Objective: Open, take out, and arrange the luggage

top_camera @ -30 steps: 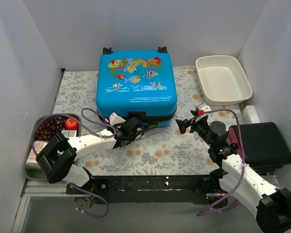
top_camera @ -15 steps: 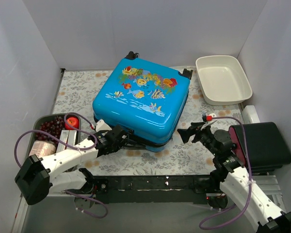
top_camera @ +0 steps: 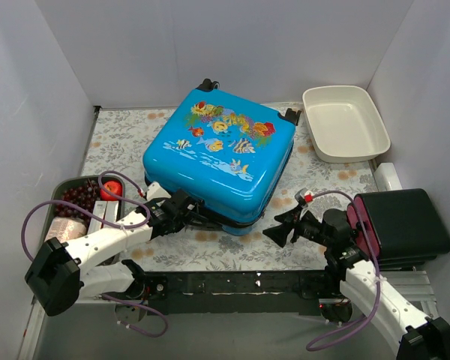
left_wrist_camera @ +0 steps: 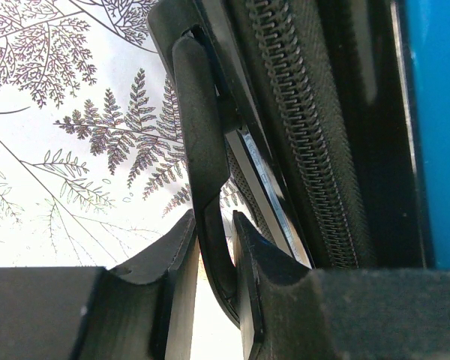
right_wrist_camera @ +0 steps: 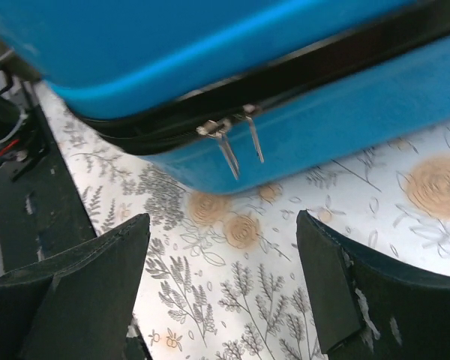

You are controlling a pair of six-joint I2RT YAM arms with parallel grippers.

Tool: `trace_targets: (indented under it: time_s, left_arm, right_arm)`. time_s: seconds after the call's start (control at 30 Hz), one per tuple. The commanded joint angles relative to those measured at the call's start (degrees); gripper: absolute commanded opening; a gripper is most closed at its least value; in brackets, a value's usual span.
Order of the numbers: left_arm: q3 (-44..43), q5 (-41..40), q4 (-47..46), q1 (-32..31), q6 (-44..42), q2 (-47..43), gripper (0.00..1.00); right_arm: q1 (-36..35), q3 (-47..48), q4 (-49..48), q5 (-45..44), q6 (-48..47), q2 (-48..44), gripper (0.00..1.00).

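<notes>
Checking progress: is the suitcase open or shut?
Shut: the suitcase lies flat, halves together, zipper pulls side by side on the closed zip.

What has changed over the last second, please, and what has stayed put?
The luggage has swung clockwise in the top view, dragged by the left gripper, shut on its black handle. The right gripper, open, dropped back toward the near edge. The white tub, black case and food tray stayed.
</notes>
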State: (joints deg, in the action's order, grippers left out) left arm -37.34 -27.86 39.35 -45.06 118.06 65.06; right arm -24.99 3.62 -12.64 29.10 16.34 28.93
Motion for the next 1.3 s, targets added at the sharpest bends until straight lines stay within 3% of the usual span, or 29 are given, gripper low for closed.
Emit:
trace_targets:
  time_s: [0.0,0.5,0.7,1.27]
  left_arm:
    - [1.13,-3.26,5.03,0.76,-0.64,1.13,0.00]
    - [2.54,-1.94,3.45,0.76,-0.46,-0.20,0.00]
    - [3.15,-0.88,2.49,0.76,-0.64,0.42,0.00]
    - [2.27,-0.27,1.78,0.76,-0.29,0.77,0.00]
  right_arm:
    - [-0.14,-0.98,-13.18,8.25,-0.69,-0.19,0.86]
    - [-0.58,1.04,-30.84,11.15,2.03,12.12,0.79]
    - [-0.58,1.39,-30.86,7.55,0.98,12.64,0.80]
    - [-0.58,2.62,-34.81,10.53,1.07,20.55,0.76]
